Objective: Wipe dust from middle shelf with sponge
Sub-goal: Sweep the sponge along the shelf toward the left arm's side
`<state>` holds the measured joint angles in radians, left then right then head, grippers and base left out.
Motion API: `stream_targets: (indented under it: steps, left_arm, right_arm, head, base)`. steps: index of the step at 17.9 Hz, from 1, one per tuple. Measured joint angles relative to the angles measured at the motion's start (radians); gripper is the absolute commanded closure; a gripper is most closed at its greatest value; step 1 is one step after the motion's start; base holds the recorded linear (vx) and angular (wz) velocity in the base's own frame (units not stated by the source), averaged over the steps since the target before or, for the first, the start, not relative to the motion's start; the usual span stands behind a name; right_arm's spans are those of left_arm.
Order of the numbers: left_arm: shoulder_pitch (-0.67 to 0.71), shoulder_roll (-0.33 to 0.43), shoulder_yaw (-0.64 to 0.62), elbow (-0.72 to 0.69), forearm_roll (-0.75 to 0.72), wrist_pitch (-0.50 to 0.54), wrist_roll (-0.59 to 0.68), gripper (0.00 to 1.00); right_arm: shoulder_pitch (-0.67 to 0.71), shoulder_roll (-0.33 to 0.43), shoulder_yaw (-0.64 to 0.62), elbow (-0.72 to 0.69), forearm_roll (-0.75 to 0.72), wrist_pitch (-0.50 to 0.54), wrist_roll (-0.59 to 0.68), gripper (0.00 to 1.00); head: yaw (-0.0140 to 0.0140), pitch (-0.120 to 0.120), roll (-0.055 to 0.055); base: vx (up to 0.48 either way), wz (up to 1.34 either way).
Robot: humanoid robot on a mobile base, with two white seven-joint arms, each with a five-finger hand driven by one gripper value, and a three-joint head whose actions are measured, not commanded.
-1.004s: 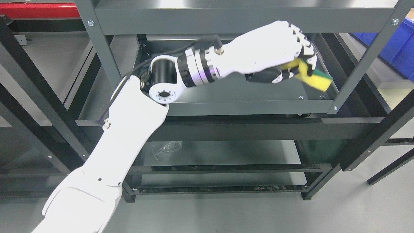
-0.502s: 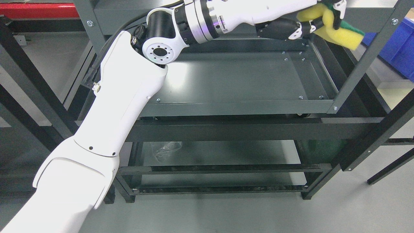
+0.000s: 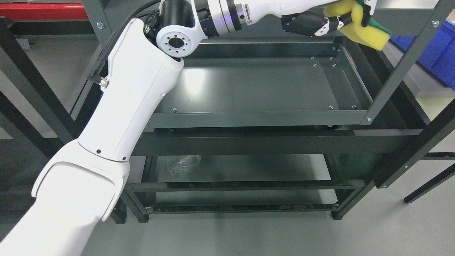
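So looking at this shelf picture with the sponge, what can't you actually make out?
All in the head view:
- left robot hand: its upper part is cut off by the top edge.
- sponge: part covered by the fingers; whether it touches the frame is unclear.
- dust on the middle shelf: too fine to see.
- clear wrapper on the lower shelf: too shadowed to identify.
- right arm: out of view.

Yellow sponge with green backing, tilted above middle shelf.

A yellow sponge with a green back, dark grey shelf, white arm, blue bin.
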<state>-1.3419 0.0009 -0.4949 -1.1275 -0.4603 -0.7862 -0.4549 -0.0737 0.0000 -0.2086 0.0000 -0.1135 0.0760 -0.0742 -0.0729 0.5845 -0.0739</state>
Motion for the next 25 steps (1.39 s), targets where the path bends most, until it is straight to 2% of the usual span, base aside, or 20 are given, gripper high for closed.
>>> stream_targets:
  steps: [4, 8, 19, 23, 25]
  left_arm:
    - [0.043, 0.027, 0.031, -0.017, 0.018, 0.0, -0.069, 0.99]
    - [0.095, 0.121, 0.059, -0.058, 0.111, -0.002, -0.087, 0.99]
    - [0.283, 0.566, 0.123, -0.182, 0.489, 0.001, -0.092, 0.98]
    - [0.343, 0.695, 0.15, -0.206, 0.565, 0.001, -0.092, 0.98]
    - [0.352, 0.734, 0.161, -0.215, 0.586, 0.001, -0.092, 0.99]
  right_arm:
    - [0.0, 0.0, 0.0, 0.0, 0.0, 0.0, 0.0, 0.0]
    - [0.0, 0.0, 0.0, 0.0, 0.0, 0.0, 0.0, 0.0]
    - [0.0, 0.0, 0.0, 0.0, 0.0, 0.0, -0.003, 0.0]
    - [0.0, 0.0, 0.0, 0.0, 0.0, 0.0, -0.004, 0.0]
    - [0.0, 0.0, 0.0, 0.0, 0.0, 0.0, -0.004, 0.0]
  head:
    - [0.0, 0.0, 0.0]
    - [0.0, 0.0, 0.0]
    - [0.0, 0.0, 0.0]
    - [0.0, 0.0, 0.0]
    - [0.0, 0.0, 0.0]
  base:
    - [0.0, 0.0]
    - [0.001, 0.0]
    - [0.0, 0.0]
    - [0.0, 0.0]
    - [0.0, 0.0]
